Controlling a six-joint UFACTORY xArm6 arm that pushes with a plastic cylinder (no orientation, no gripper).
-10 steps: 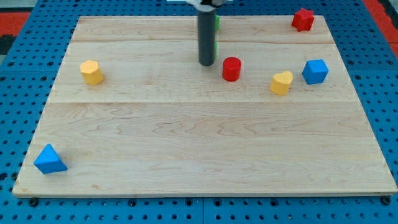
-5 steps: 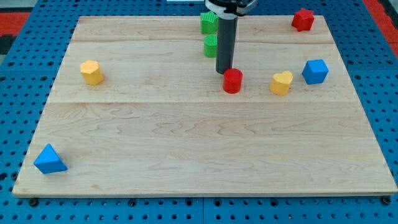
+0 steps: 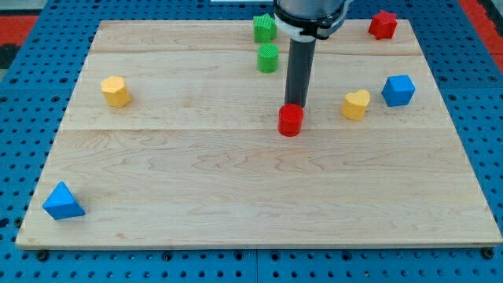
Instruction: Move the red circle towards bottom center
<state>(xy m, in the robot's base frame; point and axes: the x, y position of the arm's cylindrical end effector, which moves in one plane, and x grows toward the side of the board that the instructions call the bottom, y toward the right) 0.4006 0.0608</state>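
Note:
The red circle [image 3: 291, 120], a short red cylinder, sits on the wooden board [image 3: 236, 189] a little above the middle, slightly right of centre. My tip [image 3: 296, 105] stands right at the circle's upper edge and touches it from the view's top side. The dark rod rises straight up from there to the arm at the view's top.
Two green blocks [image 3: 266, 28] [image 3: 269, 58] lie left of the rod near the top. A yellow heart [image 3: 356, 104], a blue cube [image 3: 398, 90] and a red block [image 3: 383, 24] are at the right. A yellow block [image 3: 115, 91] is at the left, a blue triangle [image 3: 62, 201] at bottom left.
My tip moved right and down, met the red circle from above and pushed it down the board by a small step. The other blocks stayed put.

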